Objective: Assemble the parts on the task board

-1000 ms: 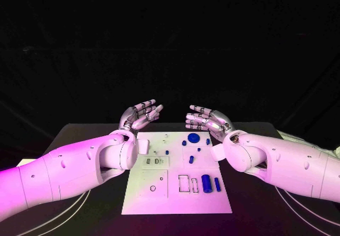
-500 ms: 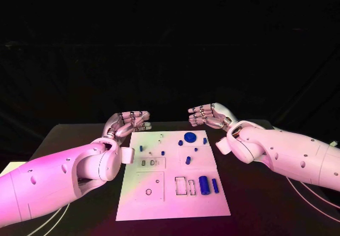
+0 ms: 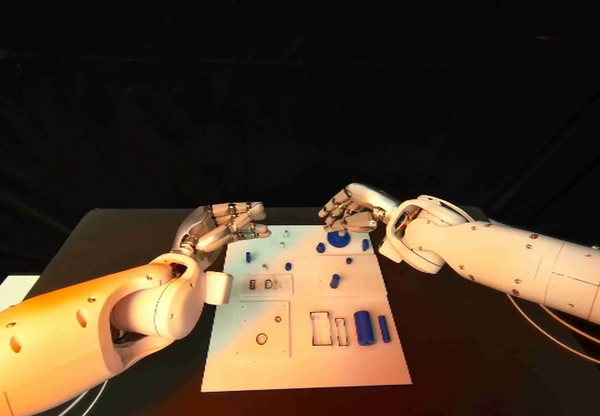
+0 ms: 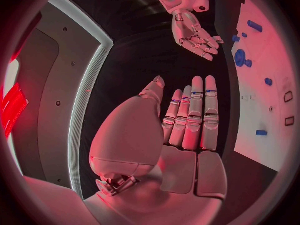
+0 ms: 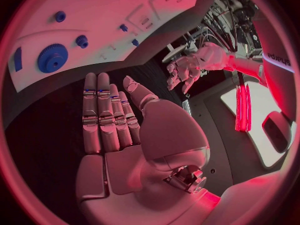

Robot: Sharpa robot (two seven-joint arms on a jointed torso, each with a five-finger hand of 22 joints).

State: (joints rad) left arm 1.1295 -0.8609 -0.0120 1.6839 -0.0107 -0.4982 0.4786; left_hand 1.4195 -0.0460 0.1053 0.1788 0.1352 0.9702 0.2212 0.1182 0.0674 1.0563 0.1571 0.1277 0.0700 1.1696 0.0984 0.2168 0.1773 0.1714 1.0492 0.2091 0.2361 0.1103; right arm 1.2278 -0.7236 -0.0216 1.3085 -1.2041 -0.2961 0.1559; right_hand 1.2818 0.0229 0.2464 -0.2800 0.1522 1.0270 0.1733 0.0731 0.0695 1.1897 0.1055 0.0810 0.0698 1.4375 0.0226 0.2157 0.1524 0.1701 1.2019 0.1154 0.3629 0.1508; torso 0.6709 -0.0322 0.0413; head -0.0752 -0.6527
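One white task board (image 3: 300,347) lies mid-bench, carrying one blue gear (image 3: 339,239) at its far end, two long blue cylinders (image 3: 364,327) near its front and several small blue pegs between. The left hand hovers at the far left corner, fingers extended, while the right hand comes down near the gear, closing, both holding nothing.

One white task board (image 3: 300,347) lies on the bench. On it sit one blue toothed gear (image 3: 339,240), two long blue cylinders, one thick (image 3: 364,327) and one thin (image 3: 384,328), and about six smaller blue pieces, such as one peg (image 3: 335,281). The left (image 3: 228,223) hand hovers and the right (image 3: 351,211) hand comes down.
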